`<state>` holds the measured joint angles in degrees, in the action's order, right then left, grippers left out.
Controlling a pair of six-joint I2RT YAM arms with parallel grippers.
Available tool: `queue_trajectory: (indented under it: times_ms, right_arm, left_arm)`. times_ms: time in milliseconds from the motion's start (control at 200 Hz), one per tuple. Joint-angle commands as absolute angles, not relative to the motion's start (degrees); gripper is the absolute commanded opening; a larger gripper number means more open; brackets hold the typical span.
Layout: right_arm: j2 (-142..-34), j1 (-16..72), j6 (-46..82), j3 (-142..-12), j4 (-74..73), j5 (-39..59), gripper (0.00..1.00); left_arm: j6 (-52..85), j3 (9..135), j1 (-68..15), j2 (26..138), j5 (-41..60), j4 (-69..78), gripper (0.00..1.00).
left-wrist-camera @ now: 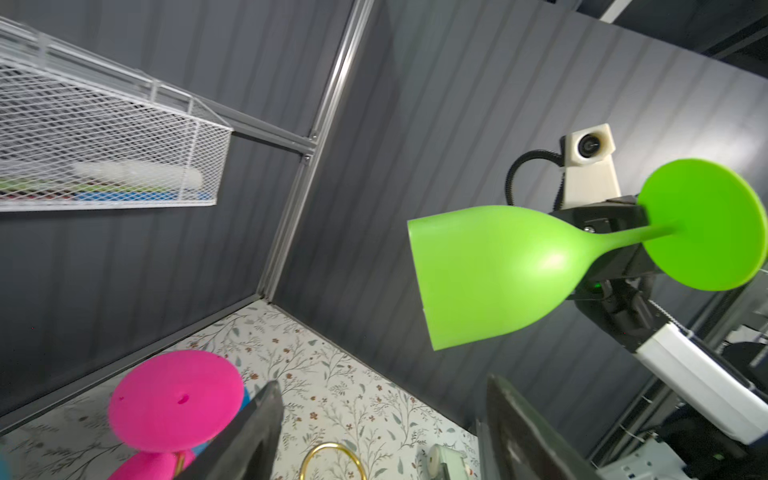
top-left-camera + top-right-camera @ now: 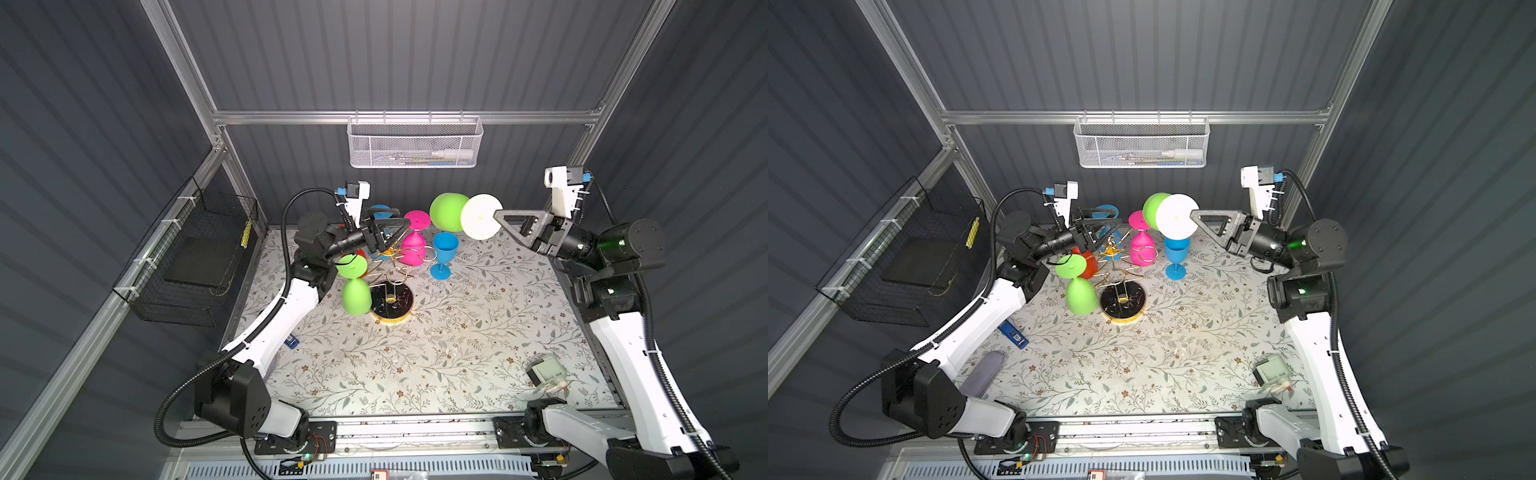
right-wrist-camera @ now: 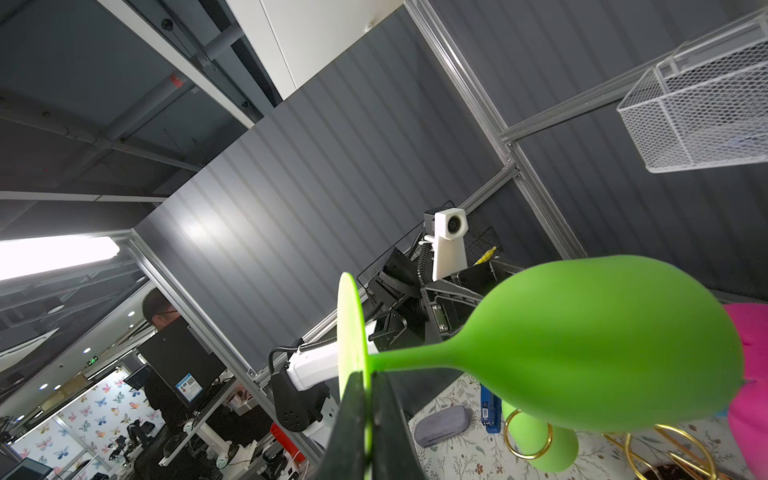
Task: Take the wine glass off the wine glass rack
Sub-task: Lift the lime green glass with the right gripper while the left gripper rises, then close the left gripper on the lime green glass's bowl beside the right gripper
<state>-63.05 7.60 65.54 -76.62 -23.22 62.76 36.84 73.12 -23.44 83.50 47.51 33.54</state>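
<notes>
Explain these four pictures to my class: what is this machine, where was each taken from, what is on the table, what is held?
Two robot arms work at a cloth-covered table. Two pictures look down from above; two come from cameras on the arms' wrists. On the table stands a gold wire rack with a pink glass and a green glass hanging upside down; a blue glass stands upright beside it. The right gripper pinches a second green glass by its foot, off the rack. The left gripper, open and empty, is near the rack.
</notes>
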Motion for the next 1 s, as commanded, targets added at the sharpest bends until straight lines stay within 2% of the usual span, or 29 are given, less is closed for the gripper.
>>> queue_trajectory:
  times_ms: [0,355,790,995]
  right_arm:
    - [-63.8,8.7,65.7,-78.2,-26.6,62.2,0.00]
    - [-68.6,13.4,65.7,-80.5,-29.2,62.0,0.00]
    - [-69.6,16.4,65.7,-82.9,-31.1,61.7,0.00]
    - [-70.1,17.2,65.7,-82.6,-31.8,61.3,0.00]
  left_arm:
    - [42.3,75.3,-23.4,84.1,53.4,41.4,0.78]
    - [47.3,74.5,-23.4,84.6,55.8,48.1,0.78]
    - [51.2,74.0,-23.3,85.0,57.7,51.9,0.77]
    - [57.1,74.6,-23.3,86.0,59.2,59.8,0.76]
